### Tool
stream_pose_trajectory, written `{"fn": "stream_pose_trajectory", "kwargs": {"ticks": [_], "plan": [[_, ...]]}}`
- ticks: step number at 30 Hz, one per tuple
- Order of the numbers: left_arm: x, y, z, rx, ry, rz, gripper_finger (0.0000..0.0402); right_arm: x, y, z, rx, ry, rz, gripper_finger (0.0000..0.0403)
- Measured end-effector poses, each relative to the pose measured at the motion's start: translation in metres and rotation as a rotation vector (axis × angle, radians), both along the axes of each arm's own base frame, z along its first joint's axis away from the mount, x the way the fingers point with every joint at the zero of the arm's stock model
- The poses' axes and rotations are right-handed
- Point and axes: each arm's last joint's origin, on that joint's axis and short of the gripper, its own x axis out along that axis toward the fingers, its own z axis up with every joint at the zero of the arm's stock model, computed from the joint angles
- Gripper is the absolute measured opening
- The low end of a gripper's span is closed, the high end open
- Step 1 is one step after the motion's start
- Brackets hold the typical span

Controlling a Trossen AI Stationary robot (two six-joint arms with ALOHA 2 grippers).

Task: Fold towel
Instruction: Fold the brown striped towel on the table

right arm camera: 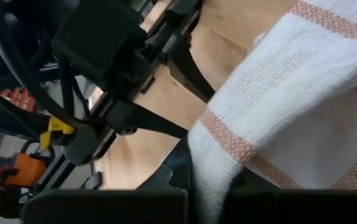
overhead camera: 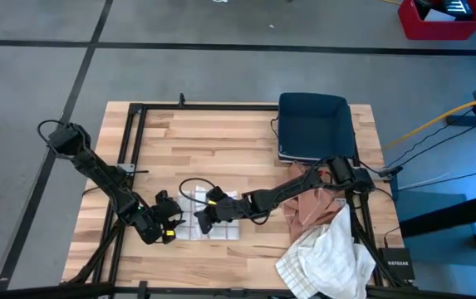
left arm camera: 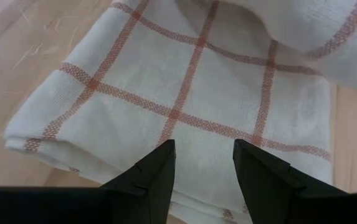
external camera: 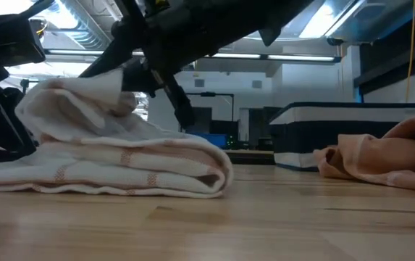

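Pinching a raised edge of the checked towel, the right hand had its fingers pressed together on the cloth, and the low view showed that edge lifted clear above the rest of the towel while the bulk lay flat on the wooden worktop. That hold looked meant to carry the free edge over the lower layers, so a fold could be laid without dragging the whole piece.

Just beside it, the left hand stood low over the towel with its fingers spread and nothing between them. Its place at the towel's left border suggested it was there to pin or take the lower layers as the other hand brought the edge across; whether the tips touched the cloth could not be told.

The towel sat near the front middle of the worktop. A pile of other cloths, peach and white, lay well apart at the right front corner, and a dark blue bin stood behind them, both out of the fold's way.
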Motion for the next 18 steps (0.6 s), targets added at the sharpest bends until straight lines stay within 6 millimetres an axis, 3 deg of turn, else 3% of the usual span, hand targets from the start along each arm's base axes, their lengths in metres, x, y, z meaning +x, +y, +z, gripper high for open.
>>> {"fn": "stream_pose_trajectory", "kwargs": {"ticks": [4, 13, 18], "plan": [[0.0, -0.0001, 0.0001, -0.001, 0.0, 0.0, 0.0155, 0.0013, 0.0016, 0.0044, 0.017, -0.04, 0.008, 0.0021], [0.0, 0.0, 0.0001, -0.006, -0.001, 0.006, 0.0155, -0.0023, 0.001, -0.0041, 0.003, 0.049, 0.017, 0.0023], [-0.0005, 0.0005, 0.0044, -0.023, -0.015, 0.005, 0.0155, -0.002, 0.002, -0.0033, 0.012, 0.044, 0.047, 0.0068]]}}
